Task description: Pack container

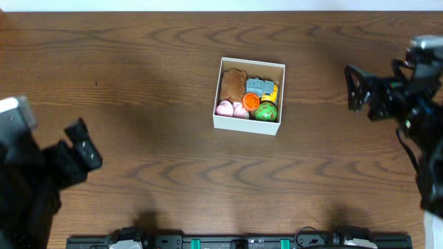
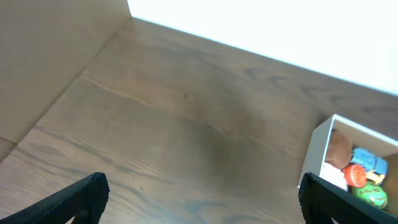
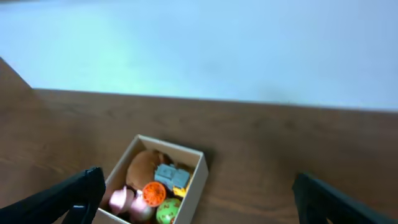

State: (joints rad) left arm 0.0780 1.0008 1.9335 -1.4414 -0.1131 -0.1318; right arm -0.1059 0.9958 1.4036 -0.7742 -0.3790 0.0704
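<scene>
Container (image 1: pixel 243 125) sits near the middle of the counter (image 1: pixel 138 83), a little closer to the far edge than to the near one and upright with its top open. You can see it is already well filled. A brown toy (image 1: pixel 232 84) lies in its far-left corner, with a grey-blue toy (image 1: pixel 259 87) and a yellow piece (image 1: pixel 272 93) beside it. Pink toys (image 1: pixel 231 108), an orange one (image 1: pixel 250 102) and a green ball (image 1: pixel 266 111) run along the near wall.

No loose toy shows on the wood in any view, so packing looks finished or very nearly so. No lid is in sight; whether closing is expected, you cannot tell from this.

Your left gripper (image 2: pixel 202 182) hangs by the left edge toward the near corner, its fingers spread wide with nothing between them. Your right gripper (image 1: pixel 354 88) is by the right edge, level with the box, also spread and holding nothing. Both are well apart from the box.

Nothing stands between either arm and the box. The wood around it carries nothing else, apart from a dark rail along the near edge.
</scene>
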